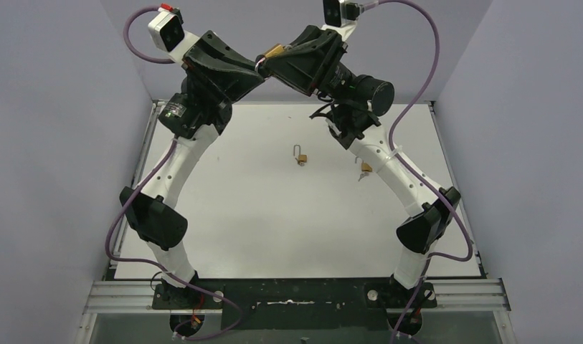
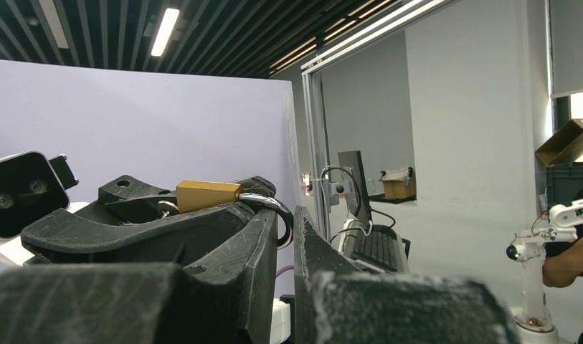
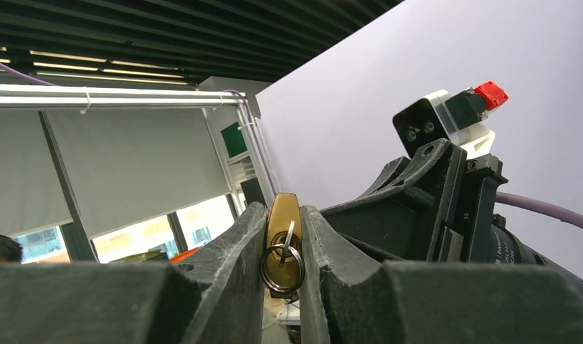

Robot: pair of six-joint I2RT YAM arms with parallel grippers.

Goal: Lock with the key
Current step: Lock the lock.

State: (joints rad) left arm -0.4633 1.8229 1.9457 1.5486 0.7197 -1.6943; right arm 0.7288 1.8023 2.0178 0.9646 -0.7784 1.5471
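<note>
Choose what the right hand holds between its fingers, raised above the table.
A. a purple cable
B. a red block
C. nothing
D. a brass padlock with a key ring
D: in the right wrist view the right hand is shut on the brass padlock, and a key ring hangs at the padlock's lower end.

Held aloft at 12 o'clock — brass padlock (image 1: pixel 274 51).
Ringed key (image 3: pixel 289 240) at its keyway end; silver shackle (image 2: pixel 270 203) toward 9 o'clock.
</note>
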